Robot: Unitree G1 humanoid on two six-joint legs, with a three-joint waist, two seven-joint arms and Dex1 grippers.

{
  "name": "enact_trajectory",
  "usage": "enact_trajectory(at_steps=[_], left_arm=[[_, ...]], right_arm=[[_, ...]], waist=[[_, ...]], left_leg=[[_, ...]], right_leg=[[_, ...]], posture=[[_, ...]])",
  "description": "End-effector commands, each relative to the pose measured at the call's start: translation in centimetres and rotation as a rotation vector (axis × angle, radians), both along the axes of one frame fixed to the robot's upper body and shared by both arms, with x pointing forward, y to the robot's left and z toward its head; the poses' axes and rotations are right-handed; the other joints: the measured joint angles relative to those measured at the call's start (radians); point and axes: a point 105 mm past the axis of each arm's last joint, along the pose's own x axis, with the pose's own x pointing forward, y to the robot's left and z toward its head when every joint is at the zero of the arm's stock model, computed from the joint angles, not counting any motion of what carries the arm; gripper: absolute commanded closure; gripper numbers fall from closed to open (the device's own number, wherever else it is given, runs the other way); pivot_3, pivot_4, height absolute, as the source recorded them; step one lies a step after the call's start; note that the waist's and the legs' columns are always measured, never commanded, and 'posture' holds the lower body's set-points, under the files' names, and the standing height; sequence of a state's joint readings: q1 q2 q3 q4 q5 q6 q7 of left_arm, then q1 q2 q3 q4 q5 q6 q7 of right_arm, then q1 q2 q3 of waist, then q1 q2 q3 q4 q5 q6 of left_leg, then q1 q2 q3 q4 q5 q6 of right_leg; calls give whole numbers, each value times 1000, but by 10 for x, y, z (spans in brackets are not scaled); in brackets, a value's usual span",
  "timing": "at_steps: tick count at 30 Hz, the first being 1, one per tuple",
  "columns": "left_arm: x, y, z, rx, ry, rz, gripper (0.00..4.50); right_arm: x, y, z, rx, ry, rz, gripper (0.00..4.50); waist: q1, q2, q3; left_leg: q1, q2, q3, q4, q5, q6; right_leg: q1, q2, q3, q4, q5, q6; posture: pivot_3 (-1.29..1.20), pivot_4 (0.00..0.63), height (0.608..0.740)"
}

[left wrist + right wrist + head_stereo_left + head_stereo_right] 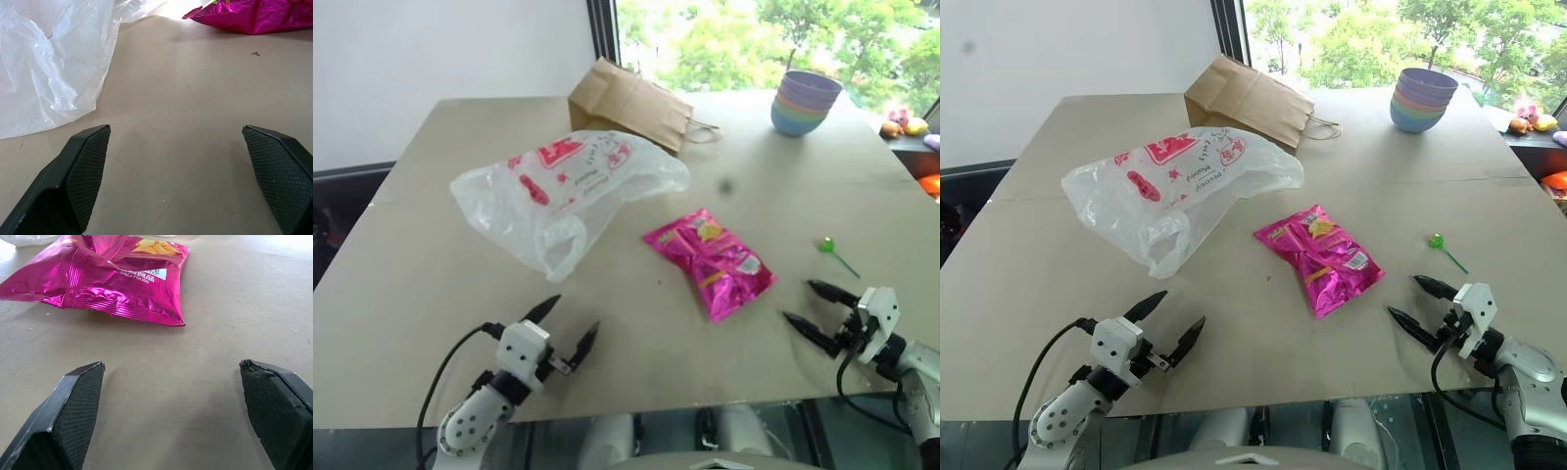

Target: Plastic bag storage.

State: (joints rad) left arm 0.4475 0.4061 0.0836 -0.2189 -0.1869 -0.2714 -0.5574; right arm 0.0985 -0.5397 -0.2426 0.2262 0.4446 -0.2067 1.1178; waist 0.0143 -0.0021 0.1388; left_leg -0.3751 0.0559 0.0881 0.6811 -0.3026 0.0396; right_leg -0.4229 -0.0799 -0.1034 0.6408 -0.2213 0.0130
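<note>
The crinkly translucent white plastic bag (pixel 566 191) with red printing is lying left of centre on the beige tabletop (pixel 431 294); a brown paper bag (pixel 628 103) is sitting just behind it toward the top middle, apparently touching its far edge. A shiny magenta foil snack packet (pixel 710 260) is resting at centre, apart from the white bag; a stack of pastel bowls (pixel 805 102) is sitting at upper right, and a small green lollipop (pixel 836 254) is lying at right. The left gripper (pixel 571 326) is hovering at lower left, fingers spread wide, gripping nothing (bag just ahead of it); the right gripper (pixel 808 305) at lower right is spread equally wide, also empty, pointing toward the packet.
</note>
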Motion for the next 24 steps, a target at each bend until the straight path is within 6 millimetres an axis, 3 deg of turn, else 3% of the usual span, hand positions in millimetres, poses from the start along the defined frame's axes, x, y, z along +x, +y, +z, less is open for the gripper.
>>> enact_trajectory(at_steps=[1, 24], left_arm=[[-4, -2, -6, -3, 27, -7, 0], [-5, -5, -4, -44, 1, 23, 0]], right_arm=[[-1, -6, 0, -9, 1, -13, 50], [4, -6, 3, -17, -8, 3, 50]], waist=[[0, 0, 0], [0, 0, 0]], left_leg=[[0, 0, 0, 0, 0, 0], [0, 0, 0, 2, 0, 0]], right_leg=[[0, 0, 0, 0, 0, 0], [0, 0, 0, 0, -1, -1]], posture=[[0, 150, 740], [0, 150, 740]])
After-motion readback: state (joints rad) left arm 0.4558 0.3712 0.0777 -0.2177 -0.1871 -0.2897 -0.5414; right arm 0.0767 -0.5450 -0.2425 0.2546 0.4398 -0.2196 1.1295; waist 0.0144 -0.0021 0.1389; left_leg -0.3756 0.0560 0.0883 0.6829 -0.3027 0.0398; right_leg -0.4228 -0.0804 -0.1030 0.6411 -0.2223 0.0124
